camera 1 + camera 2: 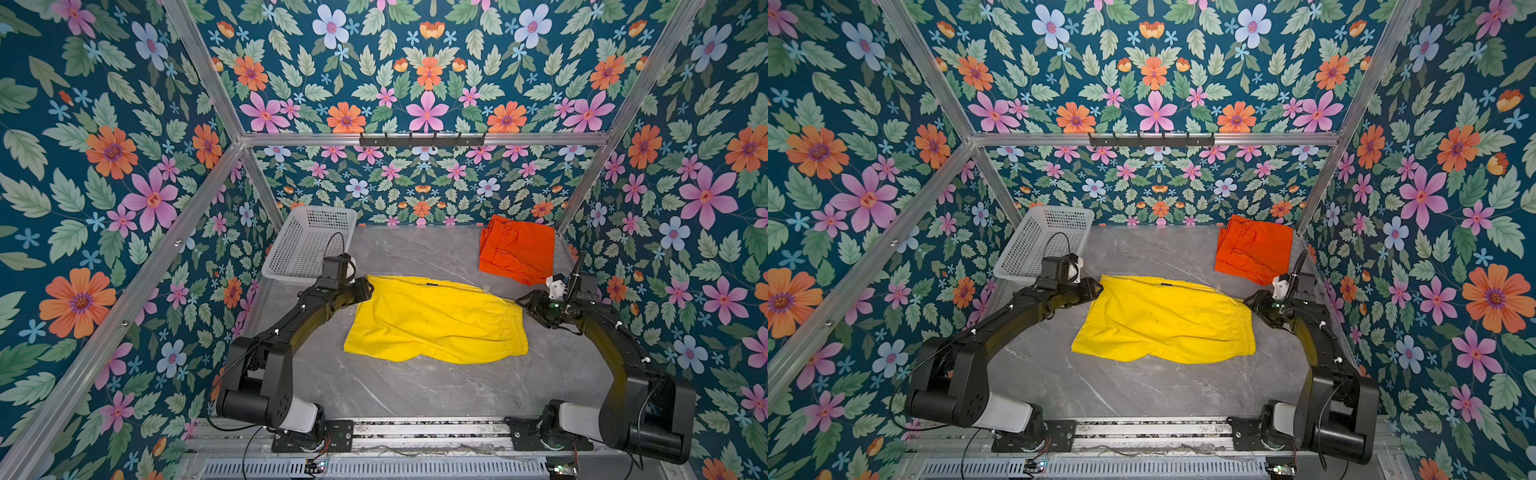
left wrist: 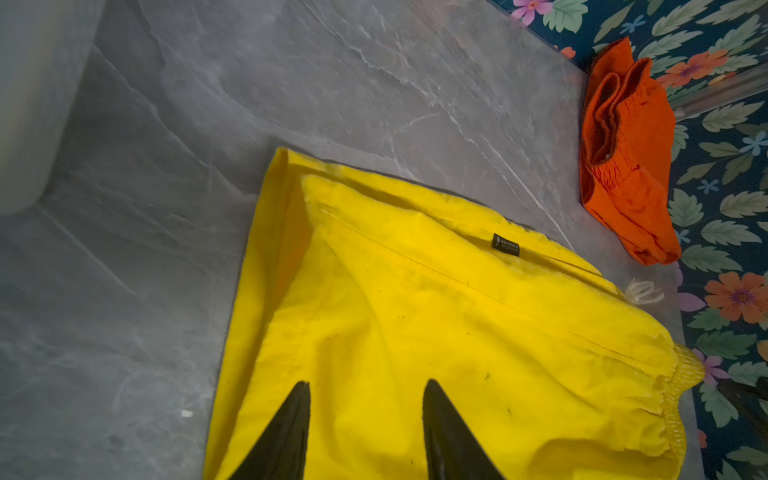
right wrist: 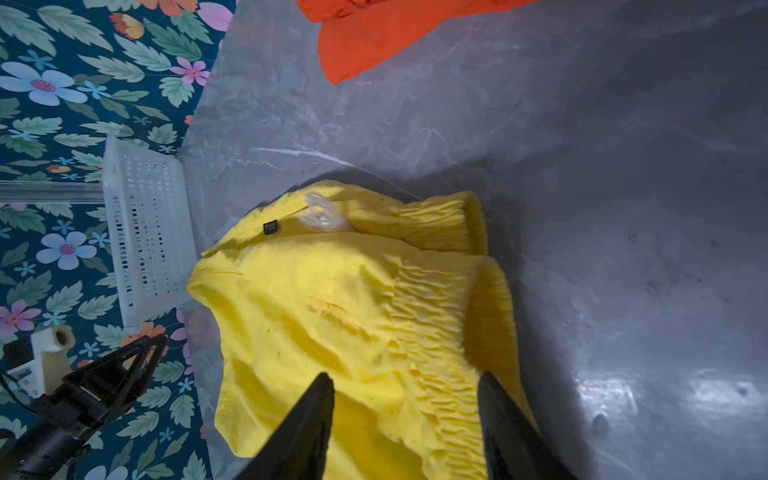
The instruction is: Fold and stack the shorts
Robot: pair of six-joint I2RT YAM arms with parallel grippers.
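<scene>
The yellow shorts (image 1: 432,320) (image 1: 1163,320) lie folded lengthwise on the grey table, leg hems to the left and elastic waistband to the right. My left gripper (image 1: 365,289) (image 2: 365,382) hovers open over the hem end, with flat fabric (image 2: 415,311) under its fingers. My right gripper (image 1: 524,301) (image 3: 405,374) stands open over the waistband end (image 3: 432,316), with nothing pinched. A whitish drawstring (image 2: 642,291) pokes out near the waistband. The orange shorts (image 1: 517,249) (image 1: 1254,247) (image 2: 627,166) lie folded at the back right corner.
A white perforated basket (image 1: 307,245) (image 1: 1042,245) (image 3: 145,232) stands at the back left, just behind the left wrist. Floral walls close in the table on three sides. Bare grey tabletop (image 1: 415,386) stretches in front of the yellow shorts.
</scene>
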